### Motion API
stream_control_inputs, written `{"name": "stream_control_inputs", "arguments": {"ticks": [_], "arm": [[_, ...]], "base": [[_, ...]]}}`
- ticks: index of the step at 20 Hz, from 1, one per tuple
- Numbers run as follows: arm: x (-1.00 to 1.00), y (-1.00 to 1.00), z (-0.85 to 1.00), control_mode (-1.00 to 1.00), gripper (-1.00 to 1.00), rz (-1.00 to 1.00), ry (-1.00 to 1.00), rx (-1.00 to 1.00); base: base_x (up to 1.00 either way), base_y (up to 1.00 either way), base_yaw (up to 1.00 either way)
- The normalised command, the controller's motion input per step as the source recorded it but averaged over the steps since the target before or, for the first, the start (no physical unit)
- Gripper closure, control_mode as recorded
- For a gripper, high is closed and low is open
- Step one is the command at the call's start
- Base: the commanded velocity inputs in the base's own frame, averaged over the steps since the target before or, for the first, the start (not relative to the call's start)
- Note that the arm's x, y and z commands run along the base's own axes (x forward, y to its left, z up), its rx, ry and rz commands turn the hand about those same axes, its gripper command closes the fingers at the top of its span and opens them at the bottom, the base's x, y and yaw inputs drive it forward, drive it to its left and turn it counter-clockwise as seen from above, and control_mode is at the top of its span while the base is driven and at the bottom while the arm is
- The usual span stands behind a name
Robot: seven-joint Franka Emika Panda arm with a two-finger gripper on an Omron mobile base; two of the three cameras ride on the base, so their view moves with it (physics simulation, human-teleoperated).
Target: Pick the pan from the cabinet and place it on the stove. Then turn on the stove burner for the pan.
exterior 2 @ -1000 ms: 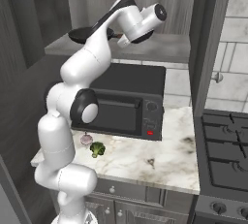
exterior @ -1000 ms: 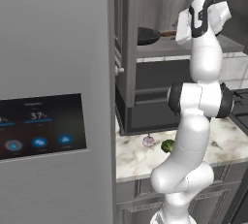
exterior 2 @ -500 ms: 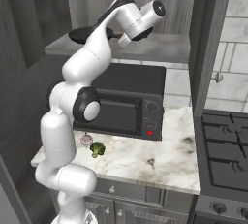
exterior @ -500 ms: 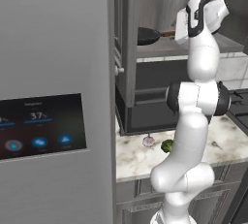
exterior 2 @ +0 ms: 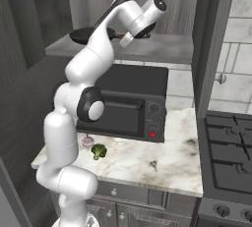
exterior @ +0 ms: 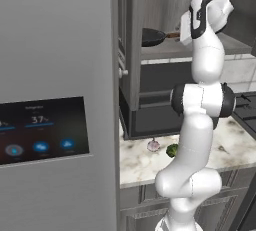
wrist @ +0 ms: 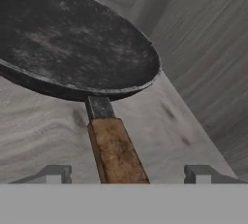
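Observation:
The black pan [wrist: 72,48] lies on the grey wood-grain shelf of the cabinet [wrist: 43,131], its reddish-brown handle [wrist: 116,152] pointing at the hand. My gripper [wrist: 127,174] is open. One fingertip [wrist: 53,173] stands on each side of the handle's near end, with a gap on both sides. From the left base, the pan [exterior: 151,36] sits in the open cabinet [exterior: 131,50] with the gripper [exterior: 181,34] at its handle. From the right base, the pan [exterior 2: 81,35] shows behind the raised arm and the gripper [exterior 2: 119,35]. The stove [exterior 2: 231,157] is at the lower right.
A black countertop oven [exterior 2: 128,103] sits under the cabinet shelf. A broccoli floret [exterior 2: 99,151] and a small onion [exterior 2: 87,141] lie on the marble counter [exterior 2: 147,159]. The steel fridge [exterior: 55,100] fills the left side. The open cabinet door [exterior 2: 211,49] stands between counter and stove.
The hand has edged a little closer to the pan's handle. The pan has not moved.

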Motion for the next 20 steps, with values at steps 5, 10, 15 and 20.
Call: {"name": "stream_control_inputs", "arguments": {"ticks": [5, 10, 15, 20], "arm": [[0.00, 0.00, -0.34, -1.00, -1.00, 0.00, 0.13, -0.02], [0.02, 0.00, -0.37, -1.00, -1.00, 0.00, 0.11, -0.01], [0.08, 0.00, -0.38, -1.00, -1.00, 0.02, 0.06, 0.00], [0.07, 0.00, -0.46, -1.00, -1.00, 0.01, 0.09, 0.00]], "base": [[0.00, 0.00, 0.00], [0.00, 0.00, 0.00], [0.00, 0.00, 0.00], [0.00, 0.00, 0.00]]}}
